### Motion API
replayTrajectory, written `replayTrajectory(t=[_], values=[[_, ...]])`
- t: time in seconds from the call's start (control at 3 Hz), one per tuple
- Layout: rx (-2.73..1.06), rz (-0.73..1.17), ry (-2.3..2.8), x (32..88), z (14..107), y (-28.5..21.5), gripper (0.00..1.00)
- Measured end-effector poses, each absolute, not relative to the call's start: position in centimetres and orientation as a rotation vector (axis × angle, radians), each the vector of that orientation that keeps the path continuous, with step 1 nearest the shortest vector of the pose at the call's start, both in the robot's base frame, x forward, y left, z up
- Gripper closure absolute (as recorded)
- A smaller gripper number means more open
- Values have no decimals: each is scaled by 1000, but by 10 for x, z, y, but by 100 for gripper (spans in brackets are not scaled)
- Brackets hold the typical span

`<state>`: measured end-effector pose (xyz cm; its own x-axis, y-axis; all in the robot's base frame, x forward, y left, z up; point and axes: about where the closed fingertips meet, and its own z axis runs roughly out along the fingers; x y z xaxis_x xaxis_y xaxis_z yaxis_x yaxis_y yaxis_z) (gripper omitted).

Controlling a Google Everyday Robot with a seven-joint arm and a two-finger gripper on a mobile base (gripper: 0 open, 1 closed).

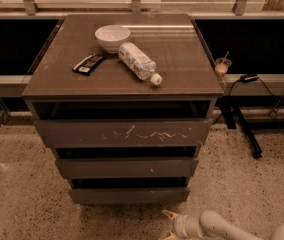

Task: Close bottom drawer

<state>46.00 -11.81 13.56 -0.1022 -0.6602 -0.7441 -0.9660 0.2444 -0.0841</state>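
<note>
The bottom drawer looks nearly home beneath the middle drawer. The hand hangs low, just in front of its right end; spread or pinched, I cannot tell. Any last push should land square on the front.

Bottom drawer front matt, smooth. Bench top glossy. Bottle clear plastic; bowl glossy white. Floor speckled, rough. Gripper, near right below drawer: pale smooth plastic.
</note>
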Motion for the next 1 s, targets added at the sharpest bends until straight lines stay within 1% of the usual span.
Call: replayTrajectory(t=[0.33, 0.67, 1.0], values=[[-1497, 579, 1850, 477, 135, -121, 49], [-1476, 520, 1866, 510, 135, -135, 78], [-1453, 469, 1879, 528, 133, -144, 64]])
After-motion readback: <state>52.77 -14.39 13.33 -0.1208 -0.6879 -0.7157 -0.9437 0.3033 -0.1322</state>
